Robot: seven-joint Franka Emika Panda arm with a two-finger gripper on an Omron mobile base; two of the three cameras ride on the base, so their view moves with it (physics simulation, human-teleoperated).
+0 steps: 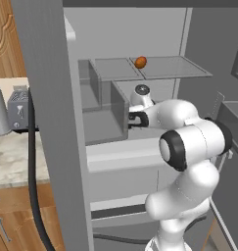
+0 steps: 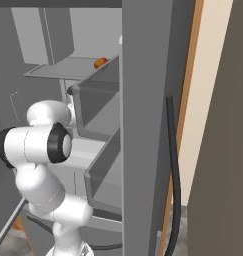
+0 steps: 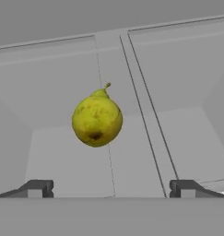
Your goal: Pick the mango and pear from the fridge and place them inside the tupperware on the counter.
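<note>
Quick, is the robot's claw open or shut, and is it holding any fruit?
Claw: open and holding nothing; the pear sits ahead of it, between the two fingertips, not gripped.

The left base view looks from behind the arm's left side, forward into the open fridge (image 1: 140, 122), with the counter (image 1: 12, 157) at its left edge. The right base view faces the same fridge (image 2: 93, 115) from the right. The hand view sits close inside a compartment, facing the pear (image 3: 97, 119).
</note>
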